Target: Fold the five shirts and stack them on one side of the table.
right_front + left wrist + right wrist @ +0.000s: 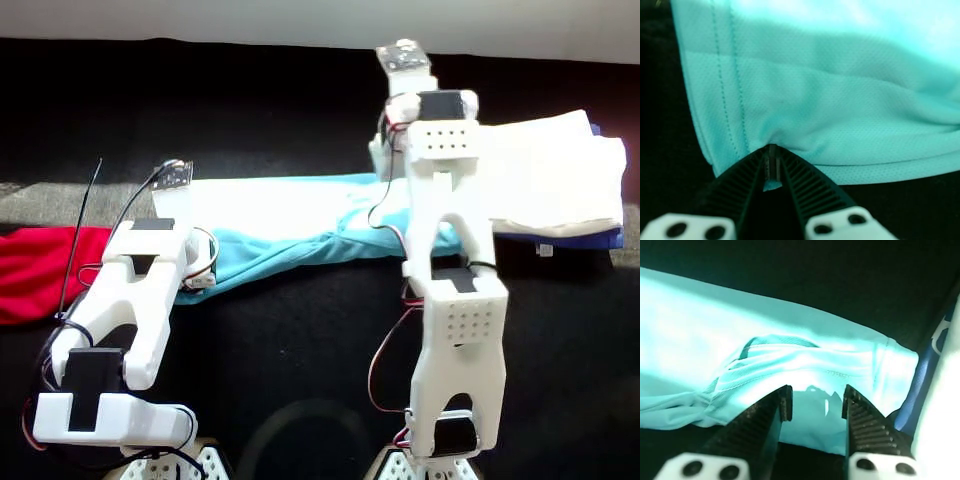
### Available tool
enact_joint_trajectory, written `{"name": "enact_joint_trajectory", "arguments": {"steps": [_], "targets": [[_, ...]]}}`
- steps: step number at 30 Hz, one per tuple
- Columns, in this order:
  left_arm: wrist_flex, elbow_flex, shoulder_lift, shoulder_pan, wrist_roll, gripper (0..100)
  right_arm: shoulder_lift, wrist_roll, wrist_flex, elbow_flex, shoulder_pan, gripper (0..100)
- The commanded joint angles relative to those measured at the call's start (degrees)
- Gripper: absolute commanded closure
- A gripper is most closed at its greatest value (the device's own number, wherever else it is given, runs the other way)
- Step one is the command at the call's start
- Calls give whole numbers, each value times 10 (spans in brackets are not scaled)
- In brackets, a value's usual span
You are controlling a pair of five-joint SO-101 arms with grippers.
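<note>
A teal shirt (300, 225) lies spread across the middle of the black table, bunched along its near edge. My left gripper (772, 167) is shut on the teal shirt (830, 100) at its hem, close to a corner with double stitching. My left arm (140, 290) stands over that left end of the shirt. My right gripper (815, 400) hangs open just above the teal shirt (790, 360) near its collar, with nothing between the fingers. My right arm (450, 200) stretches over the shirt's right end.
A red shirt (40, 265) lies at the table's left edge. At the right, a folded white shirt (550, 170) rests on a blue one (585, 240); the blue shirt (920, 385) is close beside my right gripper. The near table (300, 350) is bare black cloth.
</note>
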Motion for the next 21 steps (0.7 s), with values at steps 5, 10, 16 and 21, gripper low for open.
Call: {"name": "enact_joint_trajectory", "arguments": {"steps": [5, 10, 16, 21], "targets": [[-1, -12, 5, 4, 1, 991, 13, -7, 13, 16, -142, 992], [-1, -12, 5, 4, 1, 991, 64, -7, -32, 51, -177, 992], [-1, -12, 5, 4, 1, 991, 95, -8, -10, 53, -210, 992], [-1, -12, 5, 4, 1, 991, 85, -8, 45, 45, -213, 992]]}}
